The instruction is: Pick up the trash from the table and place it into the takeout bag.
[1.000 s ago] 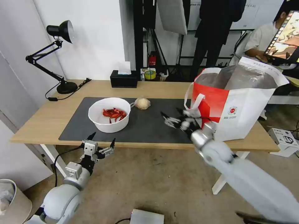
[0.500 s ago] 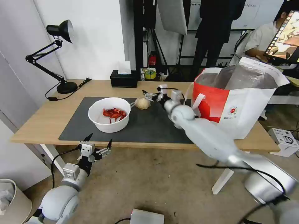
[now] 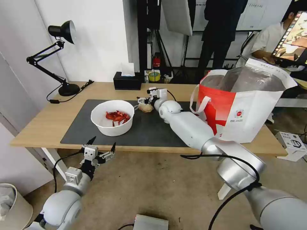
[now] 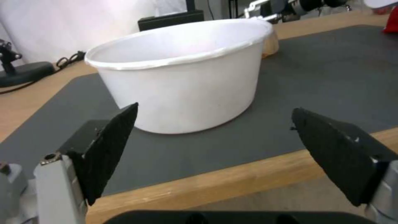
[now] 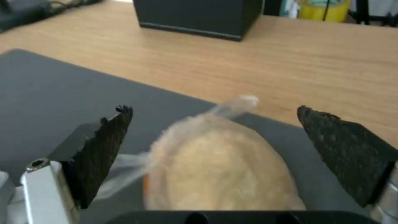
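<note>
— Light-wood worktop (image 3: 48, 123) carried the takeout bag (image 3: 246, 111), bowl (image 3: 112, 117), then the small bag (image 3: 146, 106) on the mat?
— Yes. Right pincer (image 3: 146, 97) straddled it, wide. It looked soft and light; grip its middle. Left pincer (image 3: 101, 153) hung wide.

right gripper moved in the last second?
Yes. The right gripper went from near the takeout bag, across the mat toward the tissue box, and now hangs open over the small clear bag.
</note>
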`<state>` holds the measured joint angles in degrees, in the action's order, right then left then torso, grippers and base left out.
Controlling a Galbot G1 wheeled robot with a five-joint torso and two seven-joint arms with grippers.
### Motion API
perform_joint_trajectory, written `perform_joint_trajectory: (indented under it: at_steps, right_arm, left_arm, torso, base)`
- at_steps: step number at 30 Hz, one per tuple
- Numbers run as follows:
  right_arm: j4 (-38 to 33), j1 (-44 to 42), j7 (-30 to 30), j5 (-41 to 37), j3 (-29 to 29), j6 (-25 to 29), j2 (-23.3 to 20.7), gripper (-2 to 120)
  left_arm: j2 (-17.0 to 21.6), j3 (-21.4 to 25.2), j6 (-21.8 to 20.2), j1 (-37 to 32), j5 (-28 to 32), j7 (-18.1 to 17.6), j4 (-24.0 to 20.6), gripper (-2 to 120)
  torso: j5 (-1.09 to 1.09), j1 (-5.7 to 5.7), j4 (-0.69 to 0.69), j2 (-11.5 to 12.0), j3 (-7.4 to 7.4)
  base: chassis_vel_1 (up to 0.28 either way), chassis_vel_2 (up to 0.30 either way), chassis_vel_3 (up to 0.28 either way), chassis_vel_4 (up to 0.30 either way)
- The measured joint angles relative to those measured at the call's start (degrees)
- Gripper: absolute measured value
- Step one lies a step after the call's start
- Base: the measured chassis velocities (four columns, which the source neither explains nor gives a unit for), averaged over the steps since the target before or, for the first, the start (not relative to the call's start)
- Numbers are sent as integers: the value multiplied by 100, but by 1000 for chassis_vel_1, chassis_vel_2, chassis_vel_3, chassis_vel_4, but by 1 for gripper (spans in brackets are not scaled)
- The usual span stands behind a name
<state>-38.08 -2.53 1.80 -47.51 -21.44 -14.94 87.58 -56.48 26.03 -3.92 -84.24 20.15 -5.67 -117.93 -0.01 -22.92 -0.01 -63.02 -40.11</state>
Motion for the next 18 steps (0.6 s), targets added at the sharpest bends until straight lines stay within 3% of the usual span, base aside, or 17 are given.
perform_joint_trajectory:
  at_steps: [18]
  right_arm:
    - [284,-88,-90,423,100,-167,131,100]
  left_arm:
    - [-62,-13,135,-123,-64,9,-42,100]
  torso:
    - [1,0,0,-1,0]
  base:
    - [0,0,0,0]
